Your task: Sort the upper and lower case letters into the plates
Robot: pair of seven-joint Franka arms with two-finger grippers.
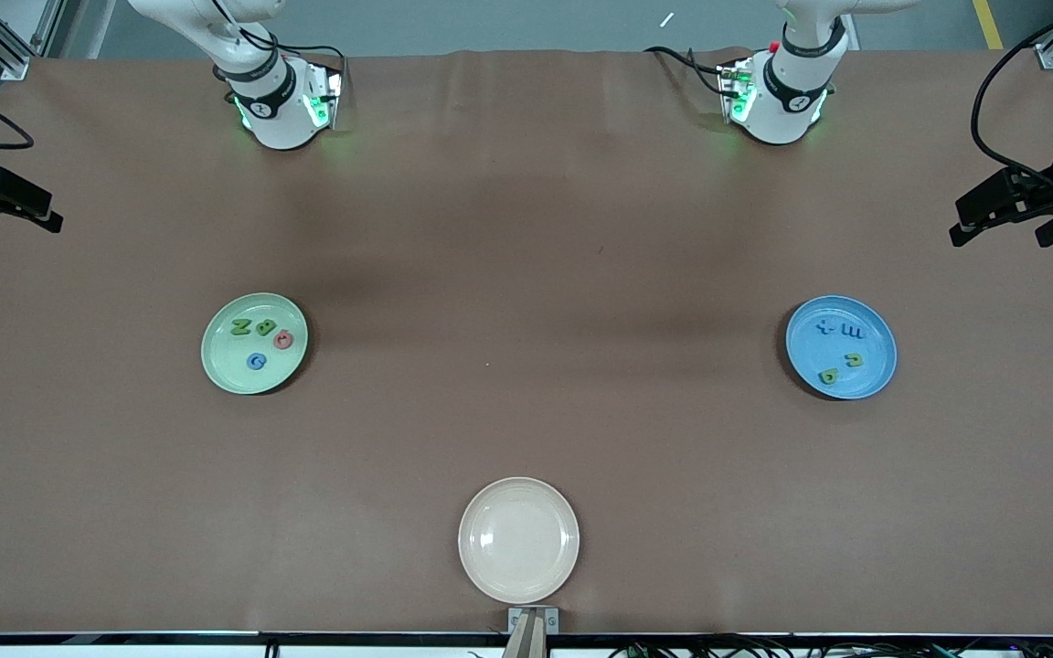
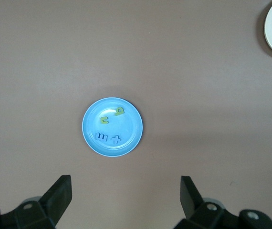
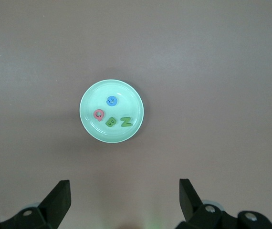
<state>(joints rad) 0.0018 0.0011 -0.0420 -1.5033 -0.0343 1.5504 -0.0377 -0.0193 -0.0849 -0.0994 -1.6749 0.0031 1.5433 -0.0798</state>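
Though tiny, letters fill both plates; grippers' fingertips in view.

- Pale green plate carries the capitals: green Z, green B, blue G, and a round pink letter, unreadable.
- Sky blue plate carries small letters: blue m, blue x, green n, green b.

Matt brown cloth covers the table; glossy smooth cream plate; black matt left pincer.
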